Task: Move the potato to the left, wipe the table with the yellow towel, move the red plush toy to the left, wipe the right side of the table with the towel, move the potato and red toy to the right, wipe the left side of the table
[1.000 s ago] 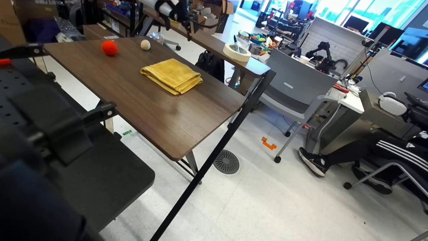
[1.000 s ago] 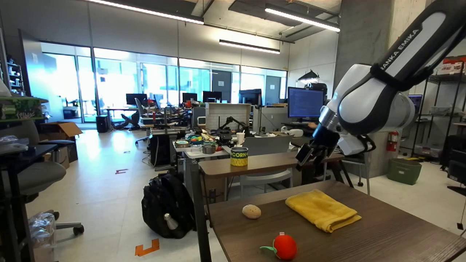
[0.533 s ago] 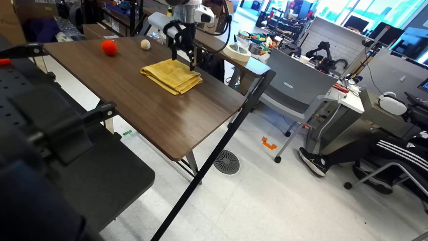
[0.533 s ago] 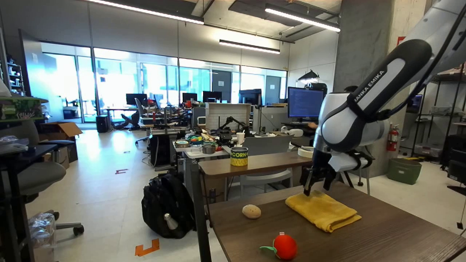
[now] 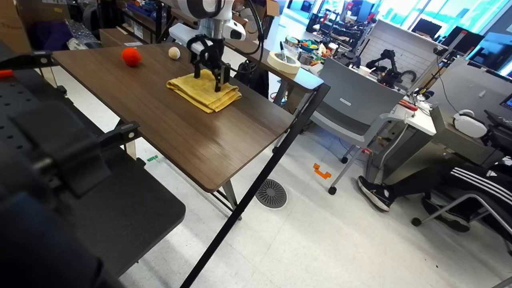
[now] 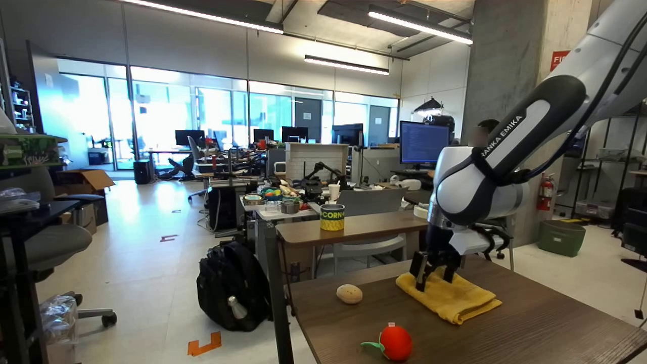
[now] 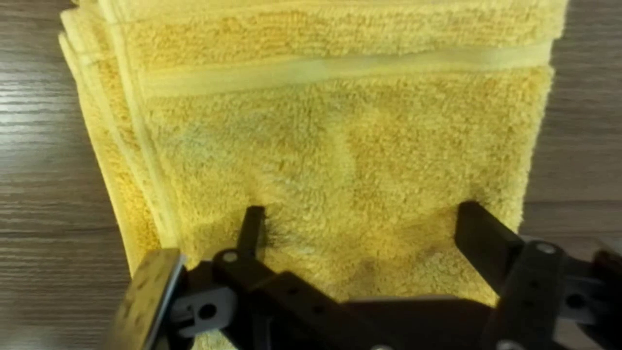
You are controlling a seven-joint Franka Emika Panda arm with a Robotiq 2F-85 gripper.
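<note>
The gripper had lowered to the yellow towel, fingers apart, perhaps touching; soft, light, it would bunch best between them.

A mustard-yellow towel, crossed by a paler yellow band, shows against a worktop of dark brown wood grain. The plush toy is bright red with a green leaf, the potato tan with dark specks. From here, the claw reads black, the arm white and black, the can yellow and black.
</note>
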